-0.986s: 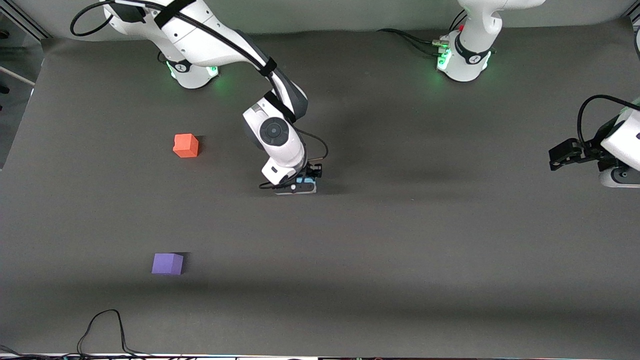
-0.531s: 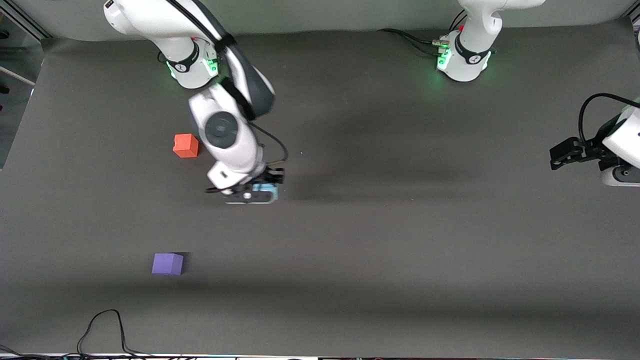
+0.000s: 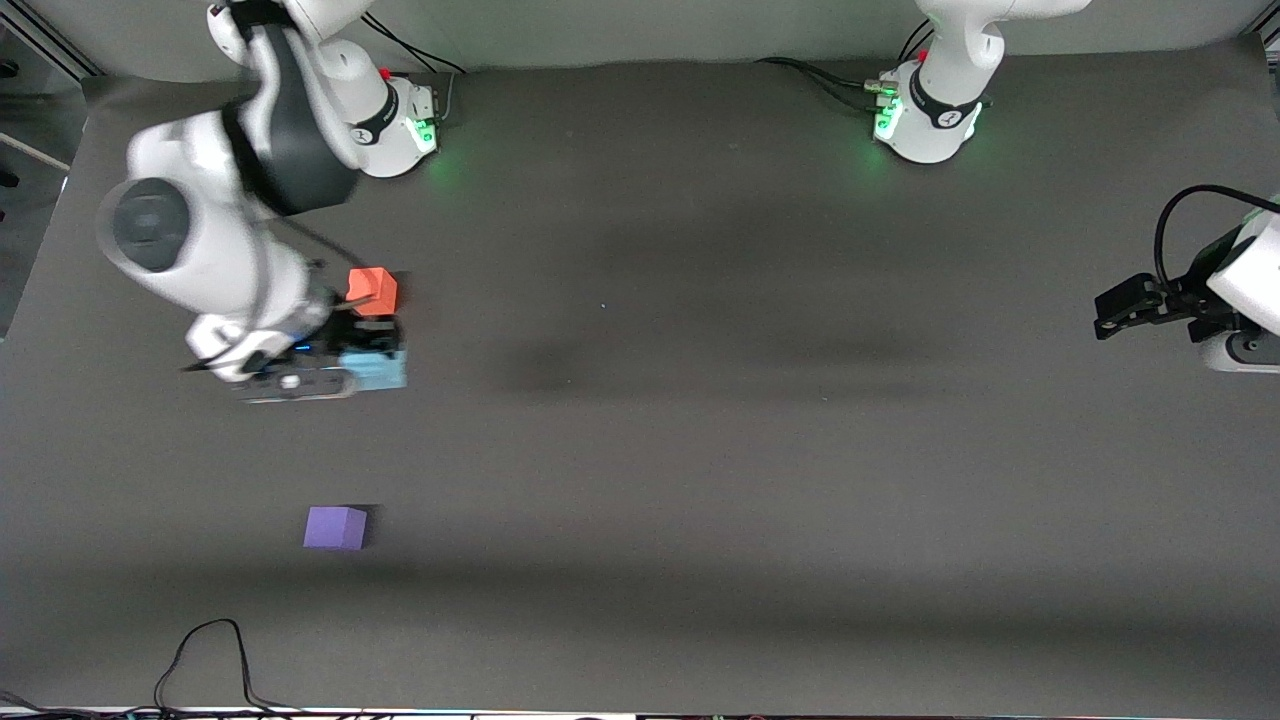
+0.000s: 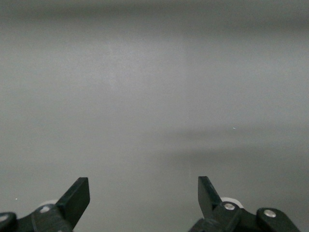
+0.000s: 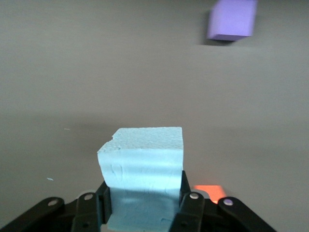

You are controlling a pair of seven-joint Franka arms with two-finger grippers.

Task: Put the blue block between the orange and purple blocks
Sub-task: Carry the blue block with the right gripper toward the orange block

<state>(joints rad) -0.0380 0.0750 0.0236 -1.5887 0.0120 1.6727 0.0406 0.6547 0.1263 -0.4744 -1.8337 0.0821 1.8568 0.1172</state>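
1. Since the earlier frames, the right gripper [image 3: 370,362] has carried the blue block [image 3: 378,370] from the middle of the table toward the right arm's end; the two other blocks and the left arm have not moved.
2. Its fingers are clamped on the blue block [image 5: 142,166], one on each side, and the block is up off the table [image 3: 750,450].
3. The held block hangs over the table just beside the orange block [image 3: 372,291], on the side toward the front camera.
4. The orange block sits on the table toward the right arm's end, farther from the front camera than the purple block [image 3: 335,527].
5. The purple block [image 5: 231,19] lies well apart from the orange one, with bare table between them.
6. The left gripper [image 3: 1125,308] waits over the left arm's end of the table, its fingers [image 4: 77,195] spread apart with nothing between them.
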